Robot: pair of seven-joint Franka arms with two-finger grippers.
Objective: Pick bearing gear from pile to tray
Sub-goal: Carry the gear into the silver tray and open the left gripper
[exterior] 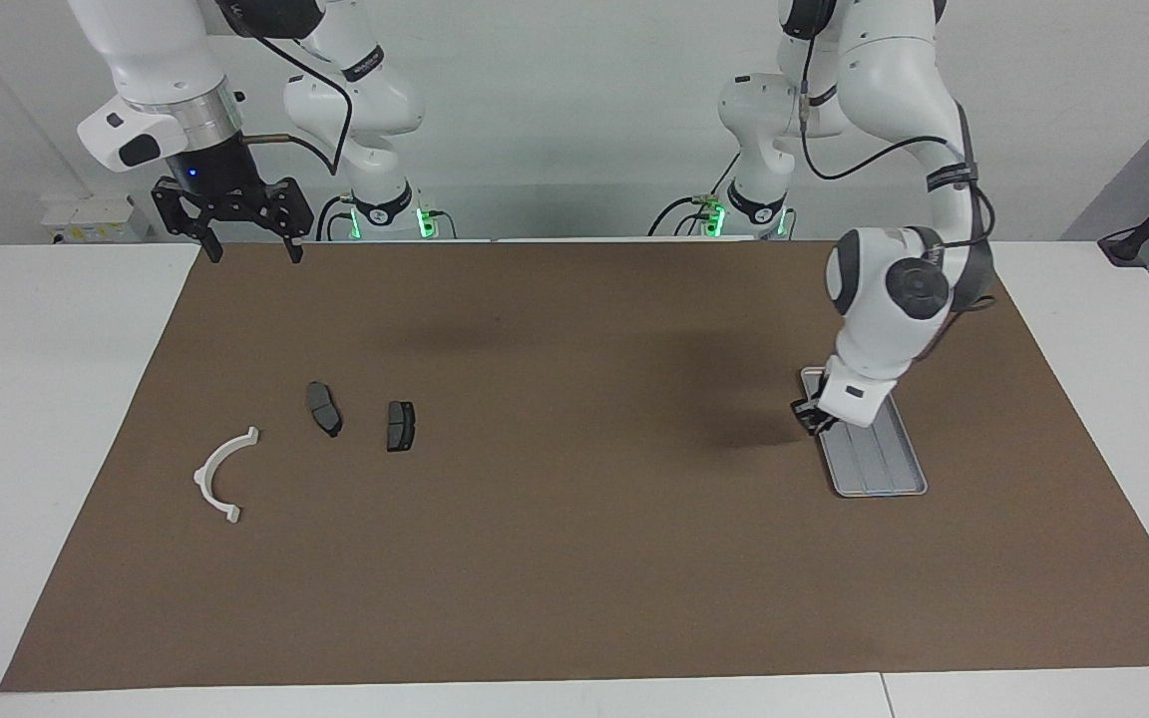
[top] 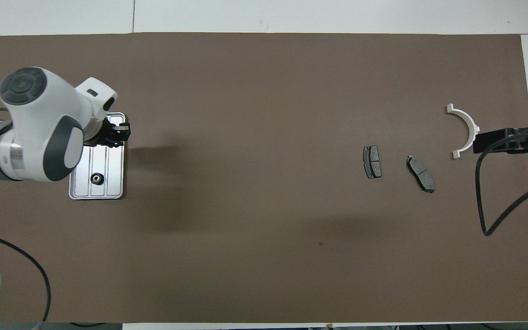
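We see the bearing gear [top: 96, 178] lying in the tray [top: 113, 191], nearer the robots than our left gripper [exterior: 814, 417], whose grip we cannot tell.

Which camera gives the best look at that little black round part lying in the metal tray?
The overhead view. There the small black round part lies plainly in the tray, near the end closest to the robots. In the facing view the left arm and its claw stand over the tray and hide the part.
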